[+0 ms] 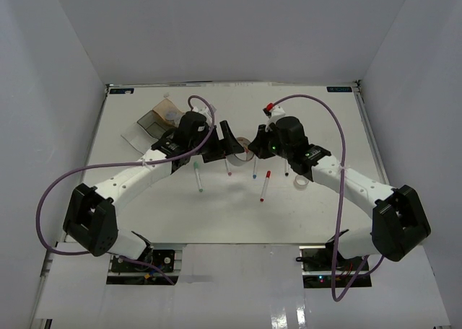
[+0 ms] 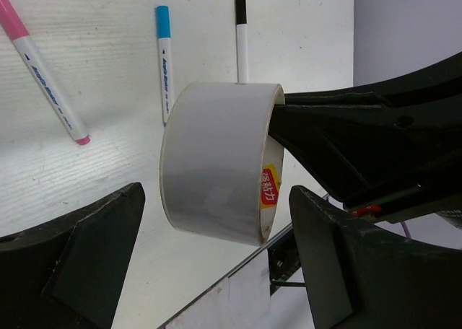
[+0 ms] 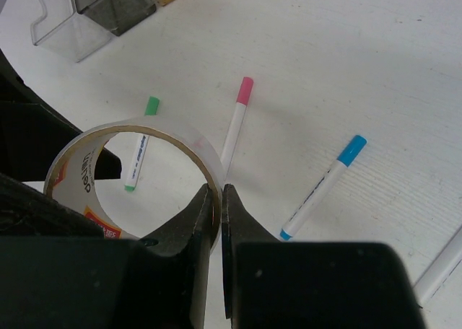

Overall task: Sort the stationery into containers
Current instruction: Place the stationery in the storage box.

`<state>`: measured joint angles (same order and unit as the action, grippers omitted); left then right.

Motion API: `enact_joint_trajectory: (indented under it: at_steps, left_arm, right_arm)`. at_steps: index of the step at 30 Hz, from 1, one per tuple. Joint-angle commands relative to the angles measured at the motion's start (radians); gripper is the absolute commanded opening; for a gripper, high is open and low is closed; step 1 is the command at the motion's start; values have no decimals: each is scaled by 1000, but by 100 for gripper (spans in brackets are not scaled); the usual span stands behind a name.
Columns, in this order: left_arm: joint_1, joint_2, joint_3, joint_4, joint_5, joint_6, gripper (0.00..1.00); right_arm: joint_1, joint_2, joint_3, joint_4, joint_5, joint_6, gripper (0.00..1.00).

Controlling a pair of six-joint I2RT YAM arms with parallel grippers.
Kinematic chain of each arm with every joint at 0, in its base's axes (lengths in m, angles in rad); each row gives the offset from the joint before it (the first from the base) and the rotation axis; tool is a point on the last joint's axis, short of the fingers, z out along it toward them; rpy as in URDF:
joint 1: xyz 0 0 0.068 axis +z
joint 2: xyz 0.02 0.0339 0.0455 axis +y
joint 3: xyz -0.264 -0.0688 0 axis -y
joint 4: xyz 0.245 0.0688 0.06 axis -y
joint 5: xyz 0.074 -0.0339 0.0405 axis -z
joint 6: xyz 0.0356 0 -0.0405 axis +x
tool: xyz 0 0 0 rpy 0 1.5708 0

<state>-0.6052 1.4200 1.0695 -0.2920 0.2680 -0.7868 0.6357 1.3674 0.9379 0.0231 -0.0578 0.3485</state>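
Observation:
The silvery tape ring (image 1: 242,147) hangs above the table between both arms. My right gripper (image 3: 220,192) is shut on the ring's wall (image 3: 206,156), one finger inside the ring and one outside. My left gripper (image 2: 216,199) is open, its two fingers standing either side of the tape ring (image 2: 216,163) with gaps on both sides. Below lie the green (image 1: 198,176), pink (image 1: 228,169), blue (image 1: 255,172), red (image 1: 265,185) and black (image 1: 286,170) capped markers. The containers (image 1: 160,120), amber and clear boxes, stand at the back left.
A small clear tape roll (image 1: 300,181) lies right of the black marker. The two arms reach in close to each other over the table's middle. White walls enclose the table on three sides.

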Motion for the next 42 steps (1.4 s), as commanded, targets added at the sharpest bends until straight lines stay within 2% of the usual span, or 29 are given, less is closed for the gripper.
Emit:
enact_joint_trajectory:
  at_steps: [1, 4, 6, 8, 12, 13, 15, 16, 17, 18, 21, 24, 27, 30, 31, 35, 42]
  left_arm:
    - [-4, -7, 58, 14, -23, -5, 91]
    - [-5, -3, 60, 14, -19, -5, 81]
    - [-5, -3, 56, 17, -13, -8, 71]
    - [-5, -3, 49, 25, -7, -9, 68]
    - [-5, -9, 33, 33, 0, -14, 53]
    - [-5, -13, 30, 34, -3, -14, 46]
    - [-5, -18, 29, 33, -9, -9, 39]
    - [-5, -26, 26, 31, -18, -3, 35]
    - [-5, -29, 24, 31, -23, 0, 34]
    - [-5, -33, 24, 30, -29, 3, 34]
    - [-5, -41, 32, 11, -53, 21, 33]
    - [-1, -47, 56, -35, -105, 57, 31]
    - [27, -43, 84, -88, -154, 92, 28]
    - [94, -41, 101, -131, -168, 124, 27]
    - [145, -41, 107, -153, -167, 132, 27]
    - [269, -26, 153, -216, -184, 185, 27]
    - [430, 65, 309, -332, -302, 262, 25]
  right_arm:
    - [4, -25, -10, 61, -19, 14, 8]
    - [4, -24, -19, 72, -23, 18, 9]
    - [4, -21, -19, 72, -27, 18, 9]
    - [5, -19, -21, 78, -30, 24, 9]
    - [4, -21, -24, 86, -36, 30, 12]
    - [5, -22, -25, 87, -37, 30, 18]
    - [5, -30, -28, 83, -36, 30, 25]
    - [4, -33, -31, 80, -25, 29, 34]
    - [5, -37, -34, 74, -17, 29, 40]
    - [2, -47, -42, 69, -4, 24, 51]
    - [2, -71, -44, 32, 35, 1, 66]
    - [1, -117, -50, -20, 58, -25, 75]
    - [-8, -172, -57, -90, 139, -55, 91]
    - [-10, -230, -59, -147, 183, -83, 98]
    - [-8, -249, -60, -184, 219, -97, 99]
    - [-10, -341, -97, -233, 292, -118, 92]
    - [-10, -491, -217, -258, 279, -111, 90]
